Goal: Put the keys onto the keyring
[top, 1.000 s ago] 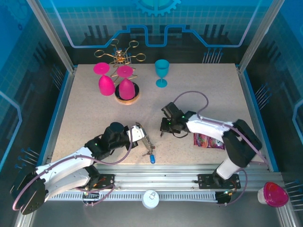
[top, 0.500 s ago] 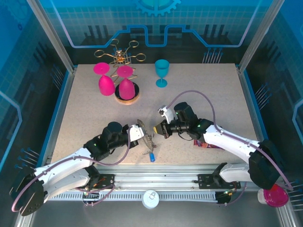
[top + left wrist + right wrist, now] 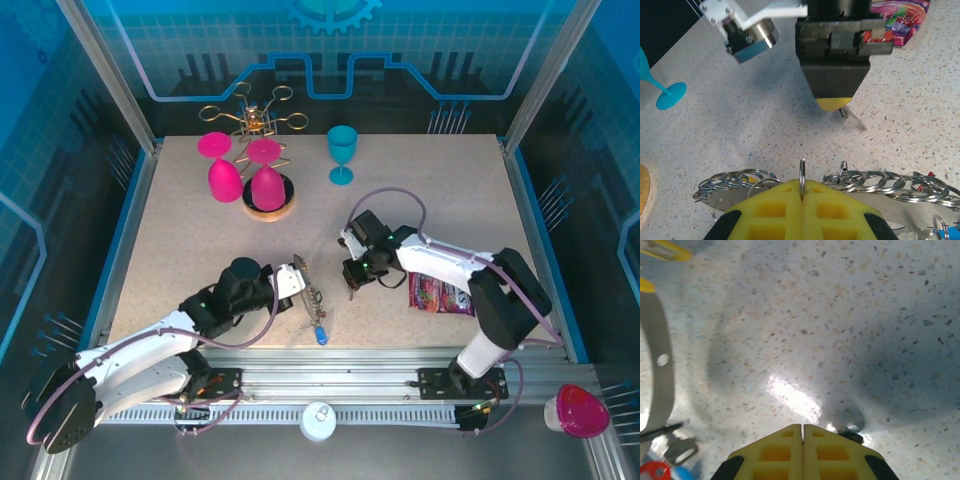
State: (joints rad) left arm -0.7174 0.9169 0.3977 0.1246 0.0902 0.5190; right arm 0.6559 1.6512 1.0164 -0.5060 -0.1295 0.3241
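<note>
Step in hand, by my read: fetching key for threading.

- Left claw [image 3: 299,284] pressed together, pinching keyring [image 3: 312,297] by one small ring, lower centre of frame.
- Right claw [image 3: 352,287] pressed together, tip down on counter [image 3: 200,230] at small key [image 3: 849,113]; whether gripped, cannot tell.
- Blue key [image 3: 321,335] lies just below keyring.
- Next move likely needs firm hold on key, then fine lining-up with ring.
- Snack packet [image 3: 440,296] close at right; open counter toward upper frame.

The left gripper [image 3: 801,186] is covering the middle of the keyring [image 3: 880,181], and picture edges are cutting off the goblet [image 3: 662,92] and the snack packet [image 3: 900,15]. The right gripper [image 3: 803,429] is hiding most of one key [image 3: 851,430]. From above, the keys [image 3: 321,335] are looking too small to count.
</note>
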